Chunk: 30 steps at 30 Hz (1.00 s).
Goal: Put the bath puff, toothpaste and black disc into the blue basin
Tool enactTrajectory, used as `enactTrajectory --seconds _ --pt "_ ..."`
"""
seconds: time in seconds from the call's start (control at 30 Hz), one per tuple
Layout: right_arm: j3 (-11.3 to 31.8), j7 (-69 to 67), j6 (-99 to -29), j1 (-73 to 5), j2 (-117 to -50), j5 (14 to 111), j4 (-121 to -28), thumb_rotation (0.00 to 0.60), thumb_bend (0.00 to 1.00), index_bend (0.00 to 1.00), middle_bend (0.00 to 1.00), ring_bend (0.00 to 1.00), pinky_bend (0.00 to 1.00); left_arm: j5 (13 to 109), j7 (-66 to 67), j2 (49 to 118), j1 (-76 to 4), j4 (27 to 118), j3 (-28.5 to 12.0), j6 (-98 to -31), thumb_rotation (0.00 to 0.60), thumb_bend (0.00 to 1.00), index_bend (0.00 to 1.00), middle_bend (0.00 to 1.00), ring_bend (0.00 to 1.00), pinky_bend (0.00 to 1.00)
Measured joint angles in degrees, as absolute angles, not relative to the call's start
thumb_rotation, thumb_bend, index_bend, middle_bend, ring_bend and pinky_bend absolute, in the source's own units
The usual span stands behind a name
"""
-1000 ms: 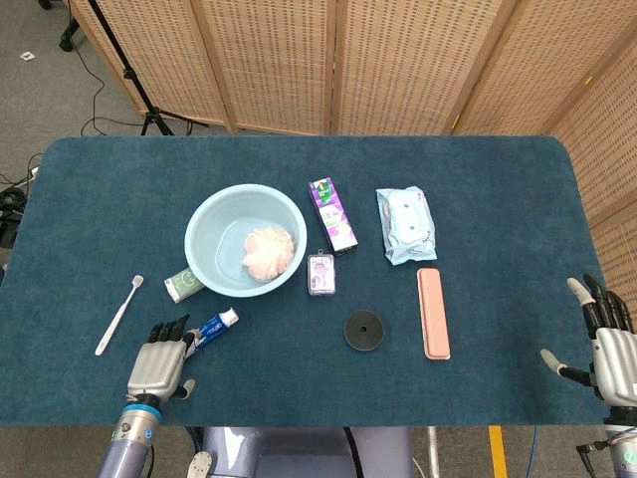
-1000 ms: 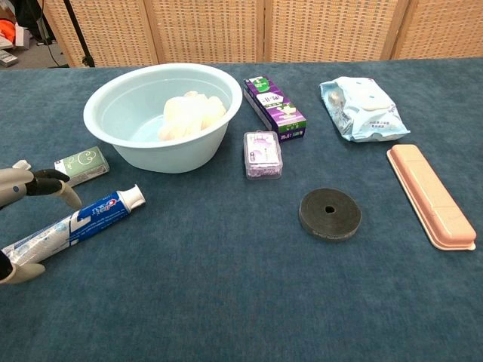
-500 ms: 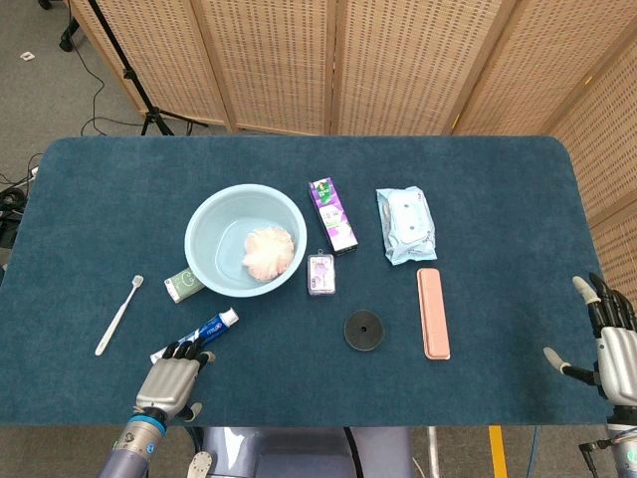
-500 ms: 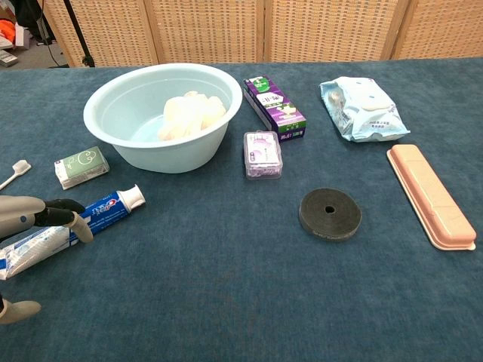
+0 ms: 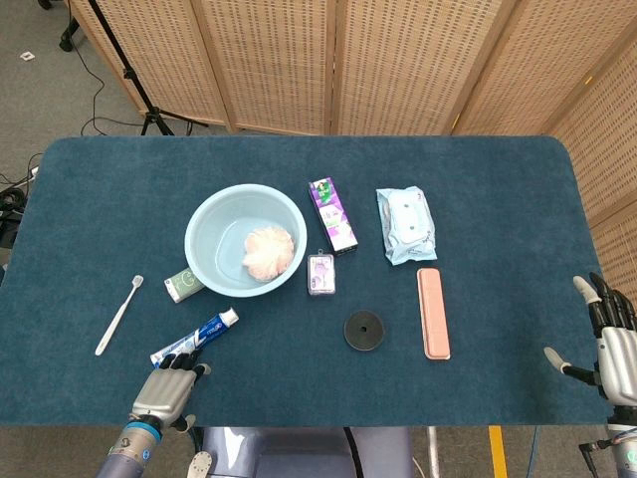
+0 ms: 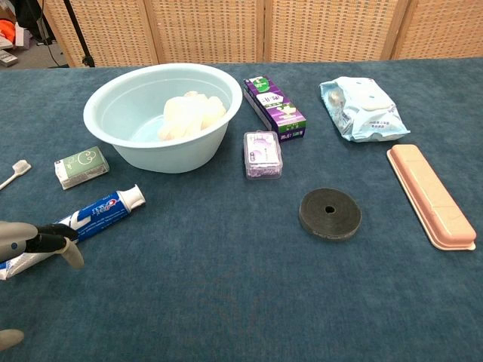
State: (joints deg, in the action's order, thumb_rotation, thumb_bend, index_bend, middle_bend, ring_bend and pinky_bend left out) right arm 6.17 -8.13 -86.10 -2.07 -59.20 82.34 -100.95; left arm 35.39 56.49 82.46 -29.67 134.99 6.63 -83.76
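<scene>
puff (image 5: 267, 250): already sitting in the basin (image 5: 205, 226)
toothpaste (image 5: 195, 337): on the worktop (image 5: 478, 189), basin's 7 o'clock
disc (image 5: 364, 330): basin's 4 o'clock
left hand (image 5: 164, 390): fingers apart at the tube's tail, holding nothing
right hand (image 5: 607, 345): fingers spread, 3 o'clock edge

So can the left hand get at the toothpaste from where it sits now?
Probably yes: the left hand sits open at the tail end of the toothpaste, fingertips about touching it, nothing lying between them.

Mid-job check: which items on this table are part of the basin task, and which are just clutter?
Job items:
blue basin
bath puff, already in the basin
toothpaste
black disc

Lying about:
toothbrush
green soap box
purple box
small clear case
wipes pack
pink case
</scene>
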Motion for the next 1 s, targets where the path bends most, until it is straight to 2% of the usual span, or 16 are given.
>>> enactTrajectory --seconds 0.6,1.0 --pt "6.2 -8.31 -86.56 -1.87 -59.0 82.67 -101.03 0.6 0.21 0.06 0.0 0.0 0.0 31.51 56.47 80.32 -30.77 134.75 8.98 -84.15 0.6 0.3 0.21 0.0 0.0 0.03" --pt "6.05 -7.56 -86.44 -1.96 -59.18 82.91 -101.35 0.6 0.21 0.06 0.0 0.0 0.0 28.92 53.65 77.47 -30.53 129.89 8.82 -84.02 0.6 0.3 0.21 0.0 0.0 0.03"
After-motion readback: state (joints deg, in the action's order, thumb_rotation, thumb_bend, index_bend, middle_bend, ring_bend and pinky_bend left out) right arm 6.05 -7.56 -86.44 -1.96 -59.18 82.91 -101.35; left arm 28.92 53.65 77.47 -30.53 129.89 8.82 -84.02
